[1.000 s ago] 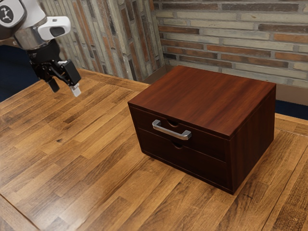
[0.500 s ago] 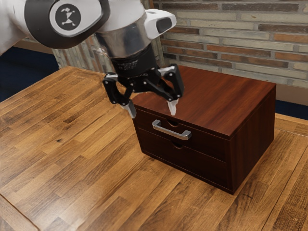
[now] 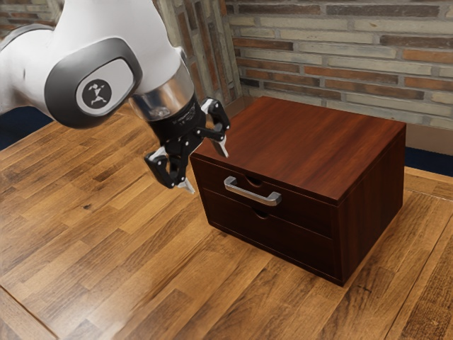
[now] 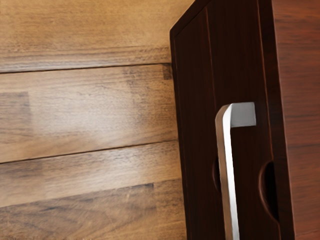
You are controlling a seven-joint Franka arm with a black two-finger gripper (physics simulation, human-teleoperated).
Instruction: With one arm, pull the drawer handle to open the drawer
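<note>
the black claw [image 3: 204, 167] hangs with its two fingers spread wide, gripping nothing. it is just beside the corner of a smooth, dark red-brown wooden box [image 3: 304, 142] at the exterior view's left. the handle [image 3: 253, 192] is a flat, shiny grey bar with bent ends. it sits on the top drawer [image 3: 304, 209], near the claw but apart. that drawer lies flat in the box, shut. a lower drawer [image 3: 283, 241] sits under it. the desk [image 3: 106, 234] is brown planks, with a brick wall [image 3: 354, 49] behind.
</note>
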